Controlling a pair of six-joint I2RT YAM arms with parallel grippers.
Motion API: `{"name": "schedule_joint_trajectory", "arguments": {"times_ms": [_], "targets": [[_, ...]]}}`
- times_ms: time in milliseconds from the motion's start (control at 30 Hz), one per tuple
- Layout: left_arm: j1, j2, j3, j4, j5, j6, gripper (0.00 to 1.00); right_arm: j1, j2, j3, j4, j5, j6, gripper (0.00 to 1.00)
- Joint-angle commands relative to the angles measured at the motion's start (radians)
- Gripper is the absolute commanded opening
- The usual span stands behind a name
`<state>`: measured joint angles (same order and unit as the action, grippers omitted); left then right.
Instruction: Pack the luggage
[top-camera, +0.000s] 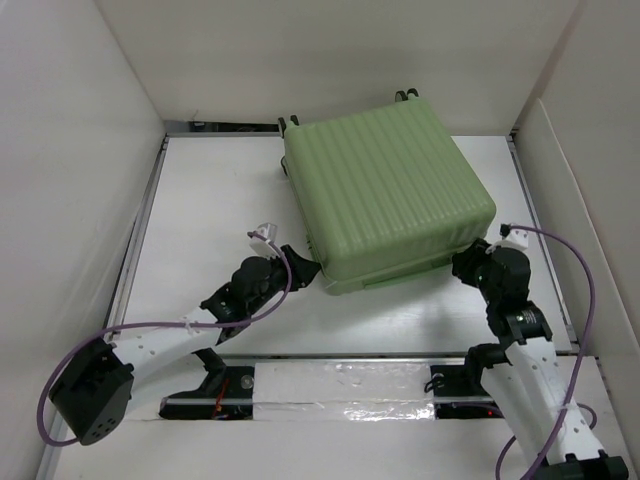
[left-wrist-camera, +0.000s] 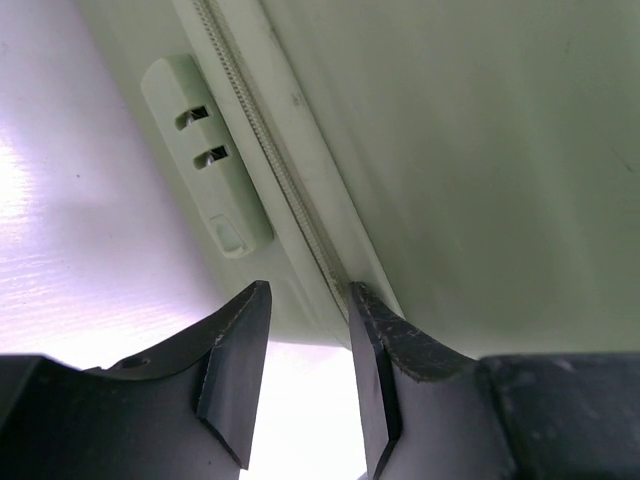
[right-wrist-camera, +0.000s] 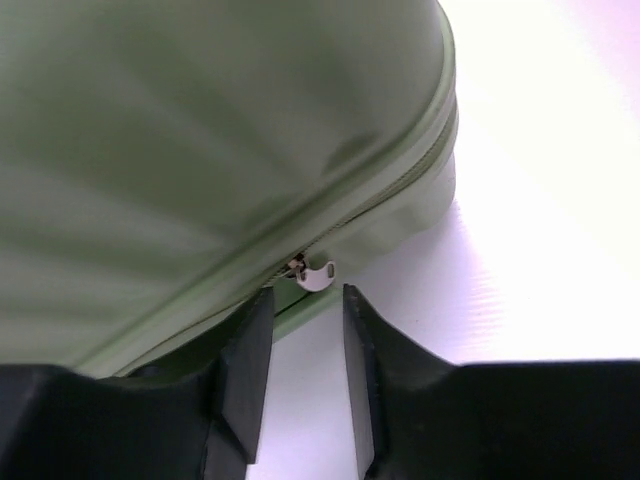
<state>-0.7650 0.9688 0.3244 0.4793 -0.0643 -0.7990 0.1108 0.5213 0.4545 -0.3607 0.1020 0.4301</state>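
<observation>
- White table (top-camera: 200, 210), enclosed by pale walls (top-camera: 80, 150).
- Bears luggage (top-camera: 385, 190), lying flat, closed, wheels (top-camera: 405, 95) toward far edge.
- Carries shiny tape strip (top-camera: 340, 390) along near edge.

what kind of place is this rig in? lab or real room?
Likely a lab robot workcell, not a home: white table boxed in by plain white panels, left arm and right arm bolted at its near edge, green suitcase as prop.

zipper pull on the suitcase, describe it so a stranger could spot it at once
Start with the pale green suitcase lying flat on the table. Follow the zip seam along its side toward the right gripper. The zipper pull is the small silvery tab hanging there, shiny against plain green shell.
</observation>
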Motion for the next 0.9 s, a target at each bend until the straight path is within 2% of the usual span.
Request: {"name": "schedule_joint_trajectory", "arguments": {"times_ms": [0, 33, 200, 333, 433, 600, 633, 700, 733, 867], "targets": [[-0.017, -0.05, 0.039, 0.021, 0.034, 0.044, 0.35, -0.039, -0.006, -0.054, 0.115, -0.143, -0.02, 0.45], [-0.017, -0.053, 0.038, 0.025, 0.032, 0.049, 0.35, -0.049, -0.006, -0.069, 0.167, -0.168, -0.025, 0.48], [-0.017, -0.053, 0.033, 0.05, 0.05, 0.07, 0.35, -0.049, 0.086, -0.051, 0.215, -0.127, -0.065, 0.47], [-0.017, -0.035, 0.021, 0.096, 0.058, 0.076, 0.36, -0.049, 0.164, -0.048, 0.308, -0.069, -0.07, 0.41], [-0.017, -0.012, 0.019, 0.114, 0.101, 0.083, 0.36, -0.049, 0.229, -0.051, 0.397, -0.09, -0.082, 0.37], [-0.008, -0.004, -0.001, 0.145, 0.132, 0.084, 0.35, -0.049, 0.296, -0.008, 0.377, -0.032, -0.076, 0.33], [-0.008, -0.004, -0.002, 0.153, 0.133, 0.083, 0.35, -0.049, 0.293, -0.011, 0.4, -0.03, -0.073, 0.29], [-0.008, -0.004, -0.007, 0.157, 0.133, 0.086, 0.35, -0.049, 0.287, -0.02, 0.413, -0.009, -0.057, 0.27], [-0.008, -0.005, -0.008, 0.16, 0.132, 0.087, 0.35, -0.049, 0.284, -0.022, 0.419, 0.007, -0.05, 0.19], [-0.008, -0.019, -0.019, 0.163, 0.126, 0.095, 0.34, -0.049, 0.299, -0.03, 0.467, 0.05, -0.039, 0.12]]}}
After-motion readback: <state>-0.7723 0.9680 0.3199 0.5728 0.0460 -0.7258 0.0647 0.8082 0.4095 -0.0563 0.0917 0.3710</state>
